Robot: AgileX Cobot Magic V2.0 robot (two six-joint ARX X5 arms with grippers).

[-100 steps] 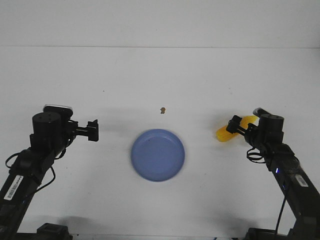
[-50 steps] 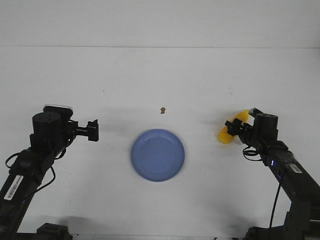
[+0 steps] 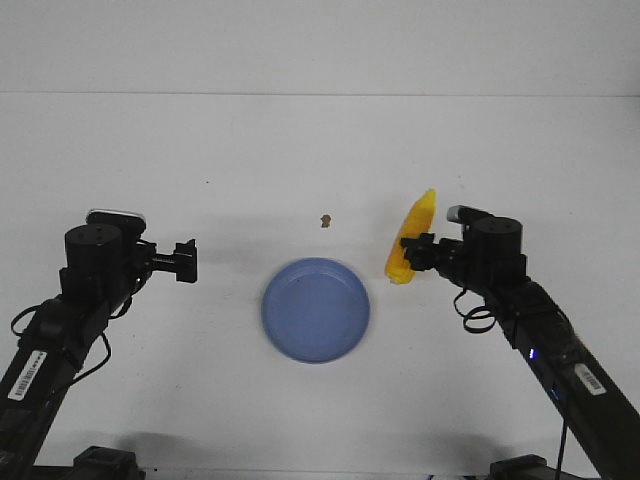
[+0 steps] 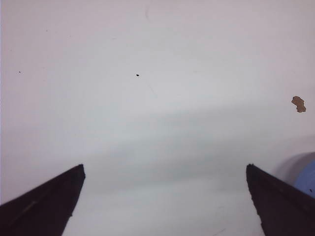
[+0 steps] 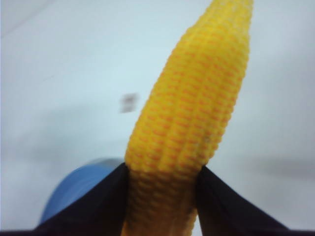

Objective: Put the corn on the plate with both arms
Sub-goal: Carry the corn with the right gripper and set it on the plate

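- Now the carry is the step in hand, as I judge it: the right gripper (image 3: 408,254) holds the corn (image 3: 411,238) off the bench (image 3: 300,150), just right of the plate (image 3: 316,309) and not yet over it.
- Corn: tilted, nearer level than upright, its pointed tip up and away from the robot, its blunt end low and toward the plate's right rim. In the right wrist view the corn (image 5: 192,123) runs lengthwise out past the jaws.
- Right jaws: closed on the corn's lower part, one dark finger (image 5: 93,206) pressed on each side of the cob — most of its length stands free beyond them.
- Plate: bare in the front view; a blue arc of the plate (image 5: 78,189) shows in the right wrist view, beside and below the cob.
- Left gripper (image 3: 186,262): hangs well left of the plate, pointing toward it. In the left wrist view its jaws are spread wide with nothing between them, only bench and a sliver of the plate (image 4: 307,179) at the edge.
- Next move, to my mind: swing the corn leftward until it sits over the plate's middle, bring it down and lay it flatter, then part the jaws. A cob held tilted would probably topple or roll on release — lowering the tip first looks wise.
- Whether the left arm is meant to take the corn or steady it I cannot tell from here.
- A small brown speck (image 3: 325,220) lies on the bench beyond the plate, clear of the path.
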